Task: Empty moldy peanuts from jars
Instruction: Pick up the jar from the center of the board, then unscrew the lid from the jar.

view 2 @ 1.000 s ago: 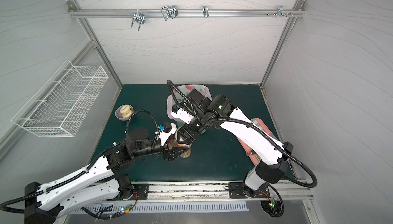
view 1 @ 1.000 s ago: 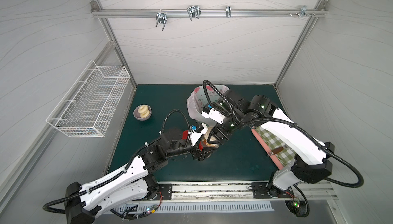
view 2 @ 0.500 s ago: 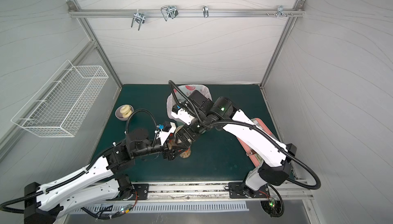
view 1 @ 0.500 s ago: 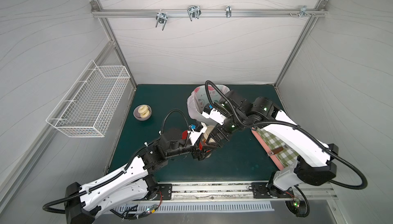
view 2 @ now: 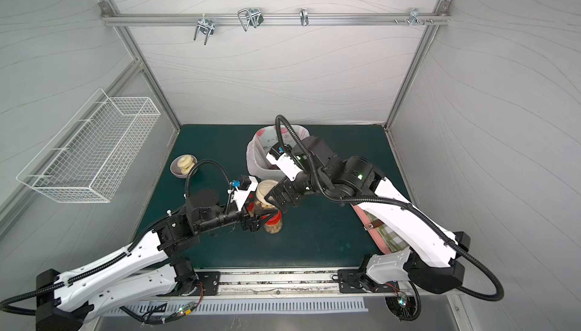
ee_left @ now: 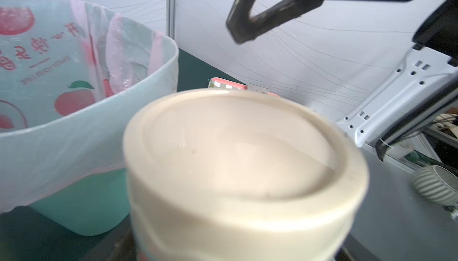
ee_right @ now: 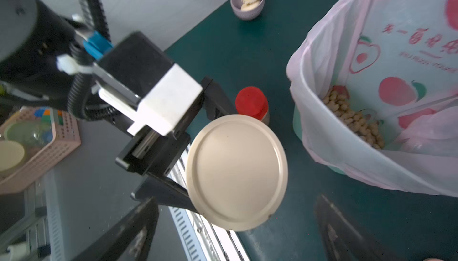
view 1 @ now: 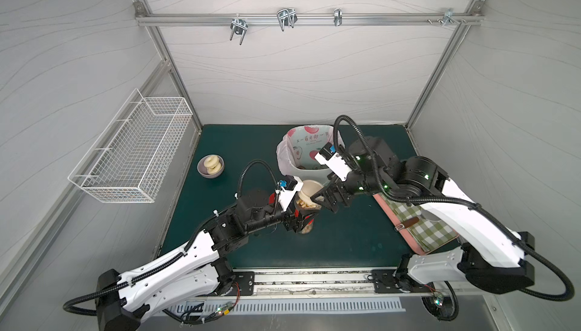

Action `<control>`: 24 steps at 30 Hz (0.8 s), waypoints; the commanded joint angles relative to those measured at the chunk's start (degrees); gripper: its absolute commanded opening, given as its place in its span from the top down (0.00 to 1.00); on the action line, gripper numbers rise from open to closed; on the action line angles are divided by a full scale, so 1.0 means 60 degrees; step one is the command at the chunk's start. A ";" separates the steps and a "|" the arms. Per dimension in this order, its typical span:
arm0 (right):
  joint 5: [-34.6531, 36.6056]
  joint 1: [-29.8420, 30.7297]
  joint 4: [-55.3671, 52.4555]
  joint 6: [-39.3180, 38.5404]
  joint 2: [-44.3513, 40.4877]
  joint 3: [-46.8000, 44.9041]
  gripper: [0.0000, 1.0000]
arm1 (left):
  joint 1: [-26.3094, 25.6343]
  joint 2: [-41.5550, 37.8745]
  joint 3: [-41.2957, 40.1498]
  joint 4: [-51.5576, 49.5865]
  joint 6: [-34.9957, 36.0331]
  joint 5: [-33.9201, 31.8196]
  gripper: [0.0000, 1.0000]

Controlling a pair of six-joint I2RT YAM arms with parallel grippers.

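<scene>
While pinching the squat jar (view 1: pixel 309 202) by its clear wall in the left gripper (view 1: pixel 301 211), holds it off the table (view 1: pixel 345 244), above the front middle and just in front of the bin (view 1: pixel 309 173). Seems to lift it that way for two reasons: to steady the body against twisting, and to turn the beige lid (ee_right: pixel 236 171) towards the right gripper (view 1: pixel 324 204). Spreads the right jaws wide, with a finger (ee_right: pixel 138 222) to either side of the lid and apart from it, pinching nothing. Looks set, by that pose, to close on the rim and unscrew.

Leaves the lid on for now, so shuts the peanuts (view 1: pixel 305 204) inside, pale and visible through the wall. Shows more peanuts (ee_right: pixel 354 121) already heaped at the bottom of the pink bag (ee_left: pixel 62 49) lining the bin, hence probably the bin's place at the back middle, within tipping reach of both arms. Stands a red-lidded jar (ee_right: pixel 251 103) on the table near the bin's front, and a second red-lidded jar (view 2: pixel 273 223) under the lifted one, nearer the front edge. Both capped, the second with nuts inside, presumably waiting their turn.

Reads, on the bag, a row of red Chinese characters, too uncertain to spell out. Finds below them a small Latin line, apparently "ENJOY YOUR LIFE", mirrored in the left wrist view. Finds no label or brand on jars or lid.
</scene>
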 commanded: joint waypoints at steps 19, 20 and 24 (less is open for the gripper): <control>0.2987 0.1404 0.7263 0.0608 -0.3056 -0.5000 0.01 | 0.0094 -0.0744 -0.0137 0.3032 -0.0694 -0.0697 1.00; 0.3062 0.1450 0.7386 0.0546 -0.2990 -0.5024 0.01 | 0.0089 -0.0672 -0.0124 0.3059 -0.0738 -0.0685 1.00; 0.3015 0.1548 0.7205 0.0489 -0.2573 -0.4646 0.01 | 0.0088 -0.0523 -0.0247 0.3253 -0.0895 -0.0939 1.00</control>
